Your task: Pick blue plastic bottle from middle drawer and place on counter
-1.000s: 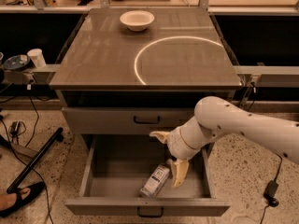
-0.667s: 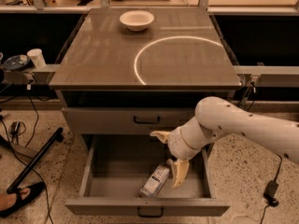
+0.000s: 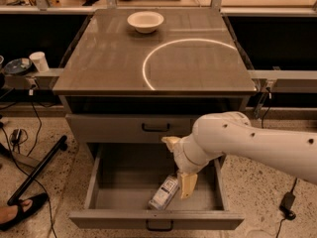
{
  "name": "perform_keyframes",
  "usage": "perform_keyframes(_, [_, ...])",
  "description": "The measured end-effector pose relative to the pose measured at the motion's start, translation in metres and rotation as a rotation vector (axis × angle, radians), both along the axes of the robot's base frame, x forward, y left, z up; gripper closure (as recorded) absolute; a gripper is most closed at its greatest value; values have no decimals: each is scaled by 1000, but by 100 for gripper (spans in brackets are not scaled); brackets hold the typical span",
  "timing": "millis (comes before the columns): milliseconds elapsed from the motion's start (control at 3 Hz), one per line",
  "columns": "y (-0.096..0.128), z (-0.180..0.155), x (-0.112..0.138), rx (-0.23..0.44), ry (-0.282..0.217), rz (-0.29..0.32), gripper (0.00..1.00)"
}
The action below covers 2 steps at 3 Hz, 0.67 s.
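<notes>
- So, nearest the camera, the middle drawer (image 3: pixel 113 219) stood pulled well out, its dark bar handle (image 3: pixel 159 226) at front centre.
- Off at 9 o'clock from that front, a foot in a black shoe (image 3: pixel 22 209) rested on the speckled floor, with a black pole (image 3: pixel 37 175) lying slantwise just past it.
- Inside the drawer, the blue plastic bottle (image 3: pixel 164 193) lay on its side on the flat grey floor, right of centre and close to the front wall, one end aimed at roughly 1 o'clock.
- Over the drawer's right half hung the gripper (image 3: pixel 176 166), its two tan fingers (image 3: pixel 186 184) spread apart and holding nothing.
- One finger pointed down at 6 o'clock, just beside the bottle's right side; the other stuck out at about 10 o'clock, up by the drawer above.
- From 3 o'clock came the white arm (image 3: pixel 247 143), reaching in from the right edge.
- Above the open drawer, the upper drawer (image 3: pixel 109 128) sat closed.
- Then the counter (image 3: pixel 109 58), glossy grey-brown, carrying a pale bright arc line (image 3: pixel 144 68) over its right half.
- Far back on the counter, at about 11 o'clock from its centre, sat a white bowl (image 3: pixel 145 21).
- Out at 9 o'clock from the counter, a white cup (image 3: pixel 38 61) stood on a side ledge.
</notes>
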<state>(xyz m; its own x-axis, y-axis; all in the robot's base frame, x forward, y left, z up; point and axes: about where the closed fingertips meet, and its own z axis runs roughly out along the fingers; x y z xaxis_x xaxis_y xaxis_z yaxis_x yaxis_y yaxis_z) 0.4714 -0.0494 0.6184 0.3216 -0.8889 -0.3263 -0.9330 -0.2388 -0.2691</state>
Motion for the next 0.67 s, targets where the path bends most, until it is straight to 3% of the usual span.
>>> perform_keyframes(333, [-6, 19, 10, -132, -196, 6, 0])
perform_keyframes(667, [-1, 15, 1, -192, -248, 56, 0])
